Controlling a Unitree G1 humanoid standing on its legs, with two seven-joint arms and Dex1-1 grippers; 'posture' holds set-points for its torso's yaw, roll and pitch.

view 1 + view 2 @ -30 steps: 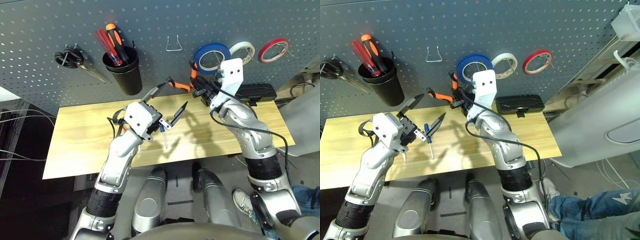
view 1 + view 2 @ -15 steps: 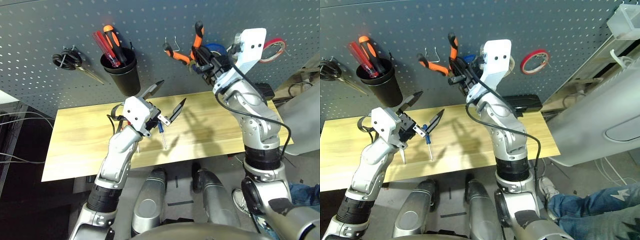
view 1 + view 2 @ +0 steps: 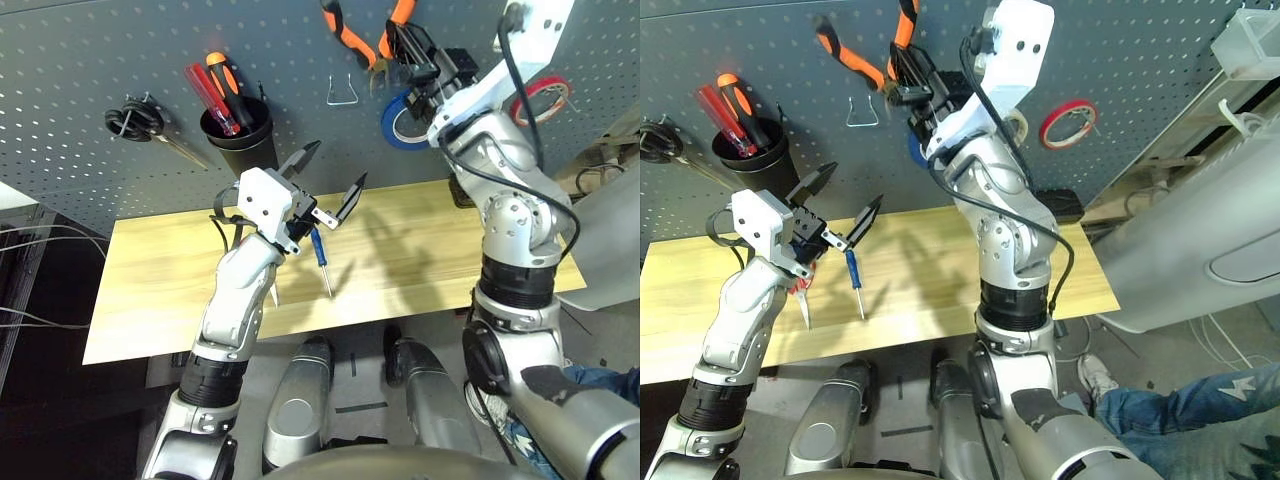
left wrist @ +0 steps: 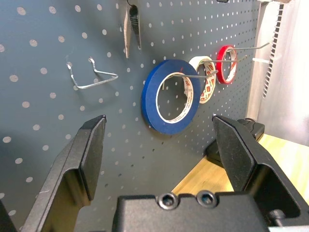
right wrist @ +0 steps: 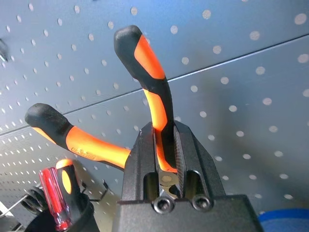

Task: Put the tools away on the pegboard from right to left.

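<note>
The right tool (image 3: 400,45) is clamping one handle of the orange-and-black pliers (image 3: 345,25), holding them high against the pegboard (image 3: 120,40), above the empty wire hook (image 3: 343,90). The pliers' handles are splayed apart, and their nose is hanging down just above that hook in the left wrist view.

The blue tape roll (image 3: 403,115) is hanging on its peg just right of the hook, beside a white roll (image 4: 206,82) and a red roll (image 3: 545,95). The blue-handled screwdriver (image 3: 320,255) is lying on the tabletop (image 3: 160,270), with the red-handled scissors (image 3: 800,295) mostly covered by the left arm.

The left tool (image 3: 325,185) is hovering over the tabletop with its fingers spread wide and nothing between them.

To hang the pliers well, the right arm probably needs to lower them so the spread handles or the joint settle over the wire hook, keeping them flat to the board and clear of the blue roll, and to release only once the hook is bearing the weight.

The handle tips are cut off at the top edge of the head views. The pliers' nose shows just left of the right tool in the left head view, but how near it is to the hook is hard to judge. A black cup (image 3: 243,145) holding screwdrivers and black-handled scissors (image 3: 140,120) are sitting further left.
</note>
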